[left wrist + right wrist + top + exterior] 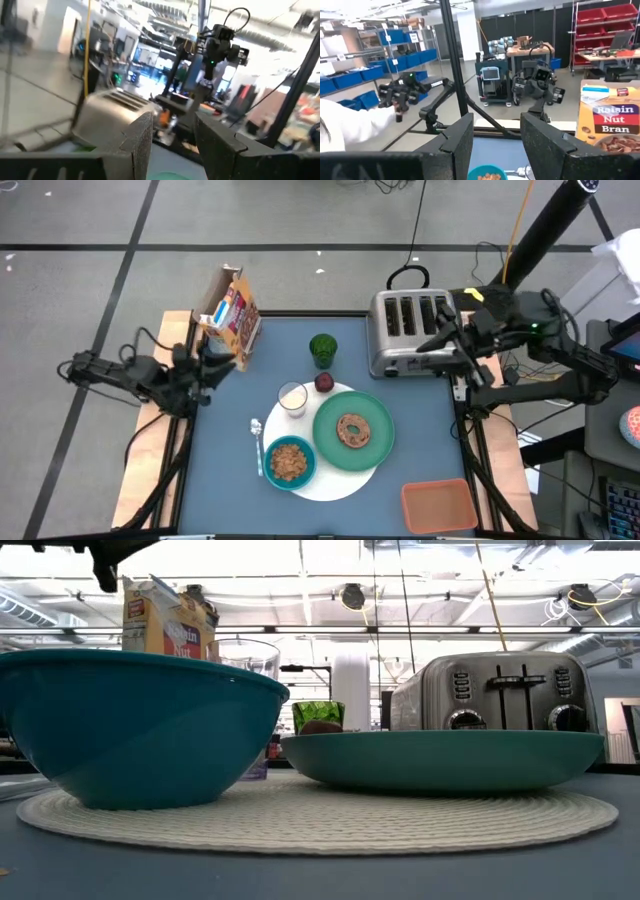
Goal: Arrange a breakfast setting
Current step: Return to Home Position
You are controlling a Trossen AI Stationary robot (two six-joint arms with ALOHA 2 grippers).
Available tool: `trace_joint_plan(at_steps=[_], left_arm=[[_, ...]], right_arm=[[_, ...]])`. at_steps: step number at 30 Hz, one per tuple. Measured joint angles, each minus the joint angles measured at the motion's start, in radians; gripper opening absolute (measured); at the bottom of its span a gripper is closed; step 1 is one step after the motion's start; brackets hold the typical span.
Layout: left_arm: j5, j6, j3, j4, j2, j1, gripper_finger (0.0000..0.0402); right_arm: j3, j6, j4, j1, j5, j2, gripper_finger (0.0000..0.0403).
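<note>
Breakfast setting: resting on the white mat [340, 483] at desk centre, with bagel [352, 430] on green plate [325, 430] and teal bowl [269, 461] beside it. Left gripper [172, 125] and right gripper [496, 127]: both being held empty, fingers apart, at opposite desk edges, the setting lying between them.

Bright o/h strip lights [300, 560]; ceiling glare, soft shadows.

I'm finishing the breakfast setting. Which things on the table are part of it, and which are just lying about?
Part of the setting: white mat, green plate, bagel, teal bowl, milk glass, green cup, spoon, red fruit.

Just lying about: toaster, cereal box, orange tray.

Left gripper and right gripper, both open, sit at the table's sides.
</note>
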Motion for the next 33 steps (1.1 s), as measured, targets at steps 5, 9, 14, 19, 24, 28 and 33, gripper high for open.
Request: trace_joint_plan(at_steps=[5,9,14,19,24,28,33], left_arm=[[0.001,0.107,0.0,-0.131,-0.104,0.021,0.0149],[0.001,0.184,0.0,-0.225,-0.16,0.023,0.0149],[0.001,0.284,-0.001,-0.282,-0.231,0.023,0.0149],[0.001,0.337,-0.023,-0.308,-0.296,0.023,0.0149],[0.0,0.352,-0.149,-0.203,-0.319,0.023,0.0149],[0.0,0.384,-0.244,-0.056,-0.32,0.023,0.0149],[-0.011,0.465,-0.345,0.119,-0.32,0.023,0.0149]], right_arm=[[0.0,-0.091,-0.073,0.0,0.0,-0.033,0.0155],[-0.002,-0.149,-0.12,0.0,0.0,-0.043,0.0155],[-0.11,-0.172,-0.072,0.0,0.0,-0.077,0.0155],[-0.31,-0.159,0.081,0.0,0.0,-0.159,0.0155],[-0.483,-0.113,0.225,0.0,0.0,-0.248,0.0155],[-0.594,-0.087,0.318,0.0,0.0,-0.314,0.0155],[-0.728,-0.085,0.446,0.0,0.0,-0.388,0.0155]])
